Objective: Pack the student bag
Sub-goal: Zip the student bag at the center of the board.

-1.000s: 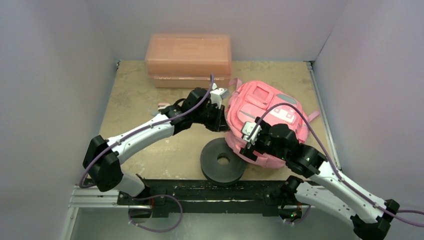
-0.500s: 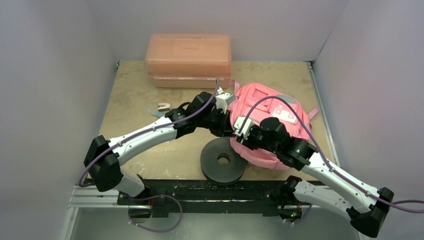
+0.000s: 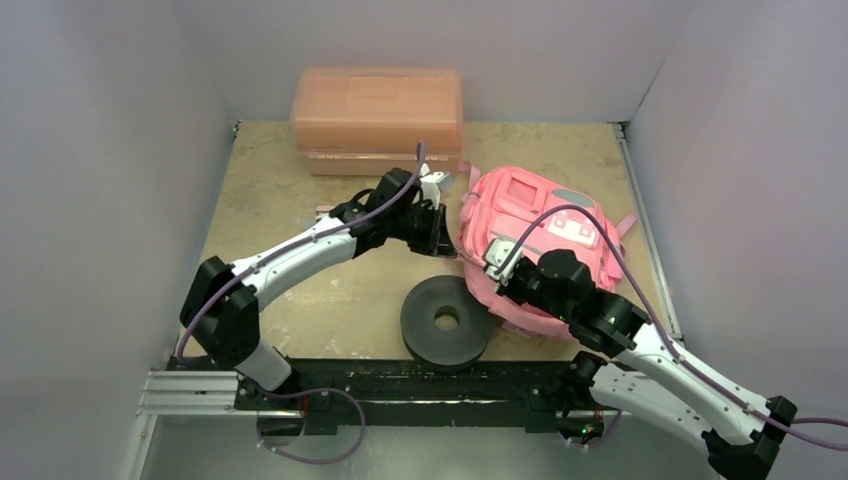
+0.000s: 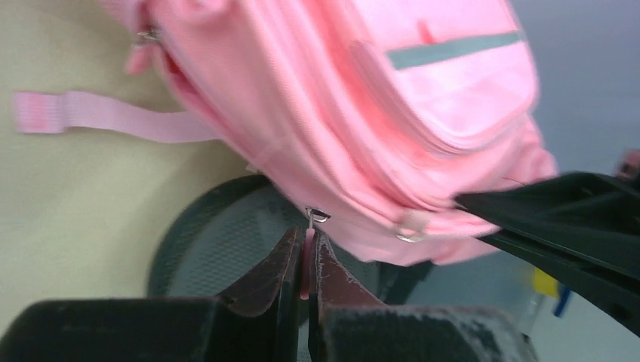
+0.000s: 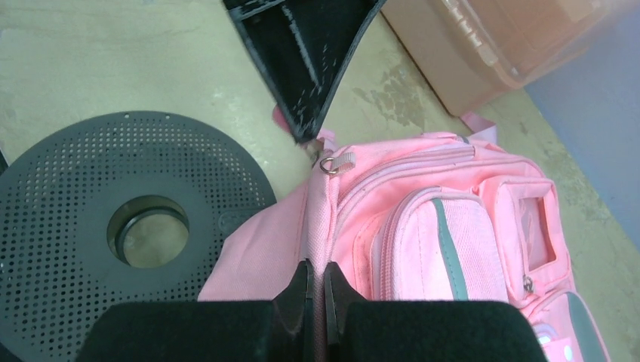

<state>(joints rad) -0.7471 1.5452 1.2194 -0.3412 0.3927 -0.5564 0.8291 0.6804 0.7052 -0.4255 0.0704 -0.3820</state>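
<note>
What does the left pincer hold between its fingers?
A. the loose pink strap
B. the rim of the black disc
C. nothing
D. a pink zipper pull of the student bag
D: in the left wrist view, the left pincer is shut on a pink zipper pull that hangs from the student bag by a metal ring.

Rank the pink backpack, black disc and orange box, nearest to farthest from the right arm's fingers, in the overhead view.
1. Student bag: the right fingers are pinched shut on its near-left edge.
2. Black disc: just left of them, toward the arm bases.
3. Salmon box: far back-left, against the wall.
</note>
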